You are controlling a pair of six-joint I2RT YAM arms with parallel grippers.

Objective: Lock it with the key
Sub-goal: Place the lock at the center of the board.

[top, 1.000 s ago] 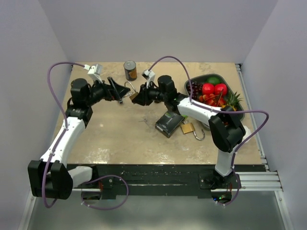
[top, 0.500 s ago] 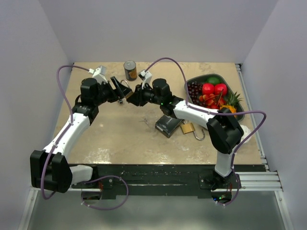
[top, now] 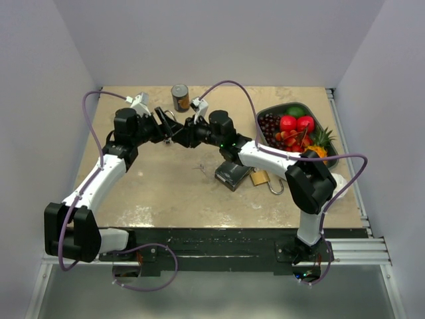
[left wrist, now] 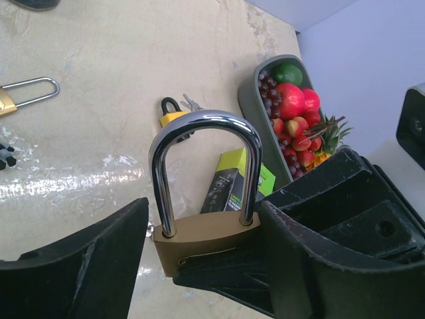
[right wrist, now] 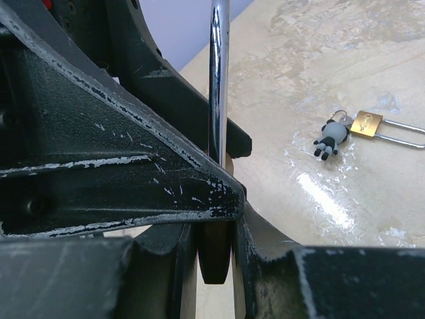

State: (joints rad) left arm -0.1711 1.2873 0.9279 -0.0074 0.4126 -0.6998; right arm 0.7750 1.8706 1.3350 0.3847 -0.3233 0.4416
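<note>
A brass padlock [left wrist: 199, 236] with a chrome shackle [left wrist: 206, 129] hangs in the air between my two grippers, at the back middle of the table [top: 174, 128]. My left gripper [left wrist: 202, 219] holds its body by the narrow sides; the right finger [left wrist: 319, 246] touches it, and the left finger [left wrist: 86, 266] is at its edge. My right gripper [right wrist: 216, 266] comes in from the other side. Its fingers close around the flat faces of the padlock body. The keyhole is hidden. The shackle looks seated in the body.
A tin can [top: 180, 97] stands just behind the grippers. A grey fruit tray [top: 264, 114] is at the back right. A black-and-green box [top: 234, 173] and another brass padlock [top: 260, 178] lie right of centre. A padlock with a panda keyring [right wrist: 330, 138] lies on the table.
The left arm has swung right and the right gripper has moved left. The two grippers have drawn together around the padlock.
</note>
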